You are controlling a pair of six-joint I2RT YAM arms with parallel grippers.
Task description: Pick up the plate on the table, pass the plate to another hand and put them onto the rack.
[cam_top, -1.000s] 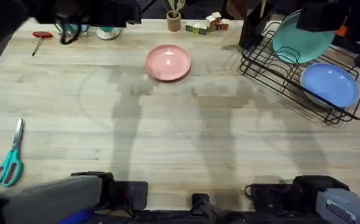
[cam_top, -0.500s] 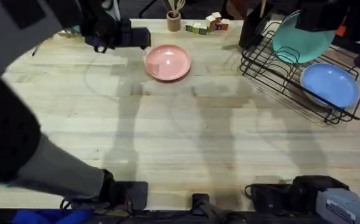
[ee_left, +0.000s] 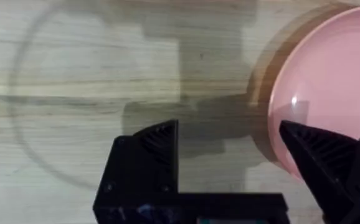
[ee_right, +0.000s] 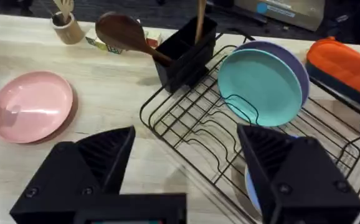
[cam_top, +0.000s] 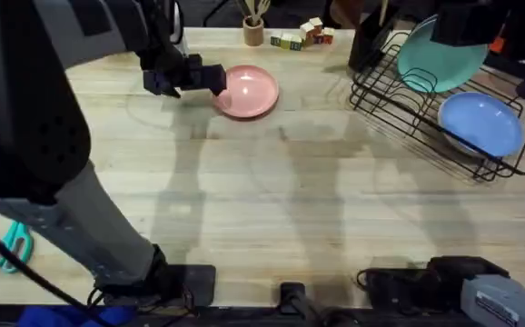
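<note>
Since half a second earlier, left gripper (cam_top: 215,80) had slid to the pink plate (cam_top: 245,91) — fingers apart, straddling its rim. Plate lay flat on the bench (cam_top: 272,209); lift, handover, black wire rack (cam_top: 426,118) all remained. Right gripper (ee_right: 186,158) — fingers apart.

the left arm reaches far forward from its base at the lower left, and it looks large and dark under the overhead camera. the left gripper (ee_left: 230,146) is open, with a wide gap between the two black fingers (ee_left: 158,146); one fingertip is over a pink surface, the other is to the side of it. the right gripper (ee_right: 186,155) is also open, its two black fingers wide apart and held high.
</note>
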